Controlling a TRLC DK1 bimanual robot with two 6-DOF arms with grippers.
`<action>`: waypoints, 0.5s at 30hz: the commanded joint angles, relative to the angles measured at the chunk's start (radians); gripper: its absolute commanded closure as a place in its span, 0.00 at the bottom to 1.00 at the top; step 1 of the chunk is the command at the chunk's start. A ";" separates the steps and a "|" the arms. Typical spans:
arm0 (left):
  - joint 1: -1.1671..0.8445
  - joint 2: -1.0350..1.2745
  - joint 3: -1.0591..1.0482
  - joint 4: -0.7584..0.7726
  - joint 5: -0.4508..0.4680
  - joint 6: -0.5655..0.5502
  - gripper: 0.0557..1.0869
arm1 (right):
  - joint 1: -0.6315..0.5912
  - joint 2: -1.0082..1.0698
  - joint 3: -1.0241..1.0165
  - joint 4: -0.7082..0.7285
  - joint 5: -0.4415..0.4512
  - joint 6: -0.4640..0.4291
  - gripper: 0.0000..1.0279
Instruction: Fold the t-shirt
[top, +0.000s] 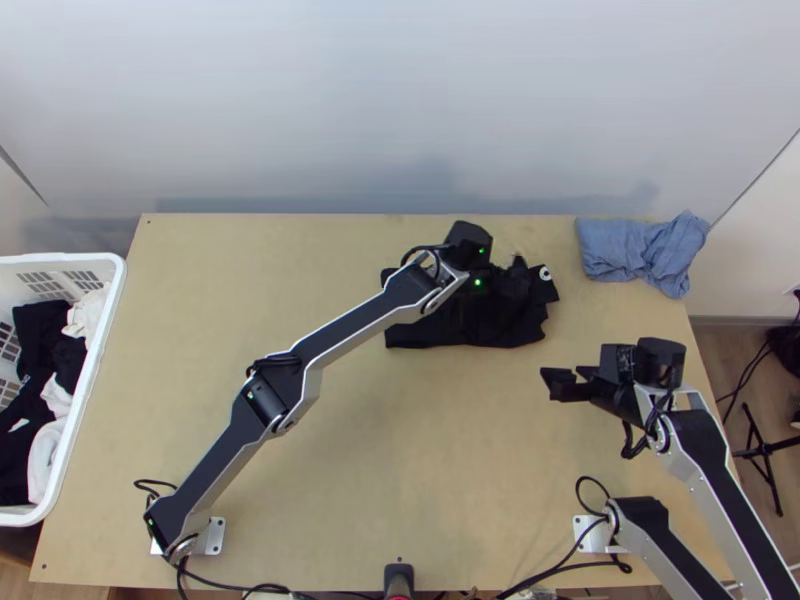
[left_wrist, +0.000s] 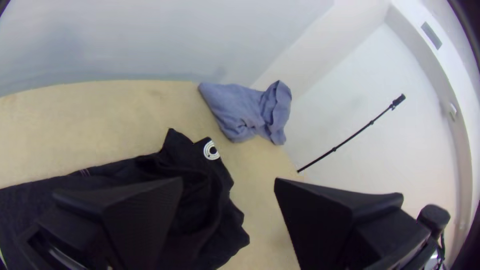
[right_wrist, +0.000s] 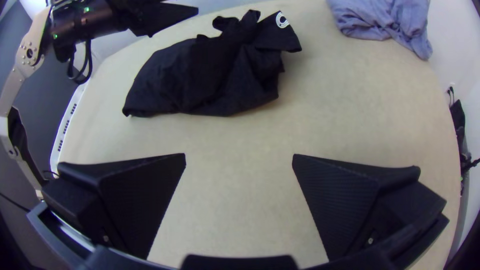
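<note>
Right gripper (top: 560, 384) hangs wide toward desk's (top: 400, 480) right edge; left gripper (top: 517, 272), wide, sits above t-shirt (top: 465, 325) bunched near far edge.

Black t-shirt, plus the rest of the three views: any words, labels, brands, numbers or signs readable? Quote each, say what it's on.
No readable text.
Black t-shirt: round white mark of curved bands near one edge; no word or number I can make out in it.
Blue-grey cloth: none visible.
Left arm, right arm: nothing legible.
</note>
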 joint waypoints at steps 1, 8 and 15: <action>-0.002 -0.009 0.000 0.106 -0.001 -0.178 0.04 | -0.001 0.006 -0.041 0.030 0.000 -0.014 0.04; 0.037 -0.021 -0.051 0.103 0.020 -0.151 0.05 | 0.000 0.014 -0.063 0.071 0.002 -0.017 0.04; 0.086 -0.058 -0.095 -0.031 0.022 -0.004 0.97 | -0.004 0.021 -0.063 0.070 0.000 -0.041 0.04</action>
